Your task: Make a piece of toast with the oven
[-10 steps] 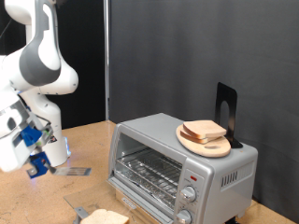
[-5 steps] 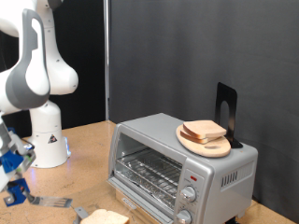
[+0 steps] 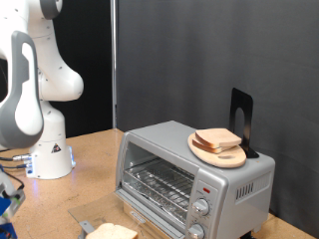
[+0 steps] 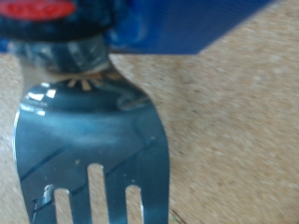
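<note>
Down at the exterior view's bottom left corner, only a sliver of the gripper [image 3: 5, 204] shows, blue parts cut off by the frame edge, so whether its fingers stand wide or narrow cannot be told. Close under the wrist camera lies a shiny metal spatula [image 4: 89, 149], its neck and the start of its broad slotted blade filling the view, held in the gripper above the tan wooden table [image 4: 243, 140]; blue and red parts of the hand blur across that picture's edge. Further out, the white arm's base [image 3: 50, 149] stands on the table at the exterior view's left. A piece of toast [image 3: 112, 232] lies flat on the open door at the bottom edge, just before the oven [image 3: 189, 179], which sits right of centre with its glass door open and wire rack visible inside. On the oven's top sits a round wooden plate [image 3: 237, 157] bearing more bread slices [image 3: 216, 140], with a black stand [image 3: 240, 119] behind it.
</note>
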Tool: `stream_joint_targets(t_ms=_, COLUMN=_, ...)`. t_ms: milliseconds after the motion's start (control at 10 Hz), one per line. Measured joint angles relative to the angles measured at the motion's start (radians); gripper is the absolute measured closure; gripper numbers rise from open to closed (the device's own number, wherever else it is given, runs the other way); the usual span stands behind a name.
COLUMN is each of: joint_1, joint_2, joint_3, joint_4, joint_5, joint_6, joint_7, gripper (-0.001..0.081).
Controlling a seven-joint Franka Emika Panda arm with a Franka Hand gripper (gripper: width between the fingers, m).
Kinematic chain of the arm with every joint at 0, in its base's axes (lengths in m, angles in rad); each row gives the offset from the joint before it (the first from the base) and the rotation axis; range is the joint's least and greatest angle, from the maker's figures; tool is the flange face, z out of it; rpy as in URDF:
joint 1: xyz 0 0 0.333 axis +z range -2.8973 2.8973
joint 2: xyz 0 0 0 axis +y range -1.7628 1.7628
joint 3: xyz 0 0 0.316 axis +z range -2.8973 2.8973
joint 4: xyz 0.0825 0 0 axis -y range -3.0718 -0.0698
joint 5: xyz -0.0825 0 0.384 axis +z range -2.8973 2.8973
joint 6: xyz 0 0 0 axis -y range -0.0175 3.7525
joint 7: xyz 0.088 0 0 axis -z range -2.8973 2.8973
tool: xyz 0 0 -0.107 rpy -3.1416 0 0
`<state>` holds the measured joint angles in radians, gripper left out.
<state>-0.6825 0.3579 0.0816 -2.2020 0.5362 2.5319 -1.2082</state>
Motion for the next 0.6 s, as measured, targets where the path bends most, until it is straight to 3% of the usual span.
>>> stream_joint_targets(t_ms=300, joint_1=-0.002, joint_2=0.112, joint_3=0.002, joint_4=0.100, joint_5=0.004, joint_6=0.007, joint_7=-0.001, gripper=0.0358)
stream_joint_targets(t_ms=600, joint_1=-0.004, joint_2=0.134, joint_3=0.009, joint_4=0.131, joint_5=0.004, joint_6=-0.067, joint_7=-0.033, gripper=0.0358)
